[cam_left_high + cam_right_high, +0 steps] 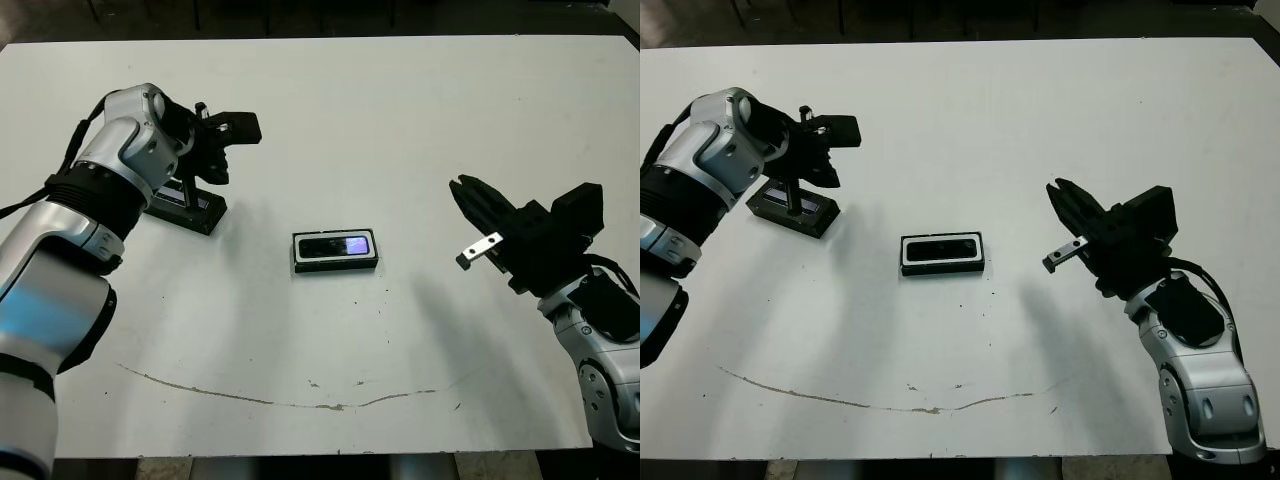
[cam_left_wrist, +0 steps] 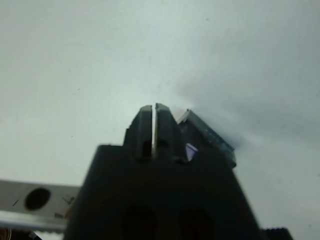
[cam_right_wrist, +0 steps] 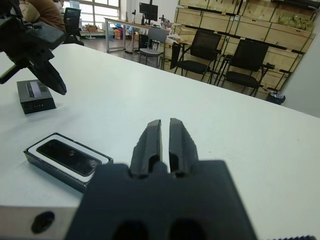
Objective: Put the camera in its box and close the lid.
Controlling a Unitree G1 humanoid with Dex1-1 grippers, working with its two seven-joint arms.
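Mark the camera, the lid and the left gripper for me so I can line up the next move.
camera [image 1: 336,246]: left eye view, on its glossy face, lying in the box.
lid [image 1: 792,209]: right eye view, on its top surface beneath the left arm.
left gripper [image 1: 827,180]: right eye view, at the tips.

camera [image 1: 336,246]: glossy black face
box [image 1: 335,265]: matt black, white lining
table [image 1: 400,120]: smooth white, scuffed
lid [image 1: 185,203]: glossy strip
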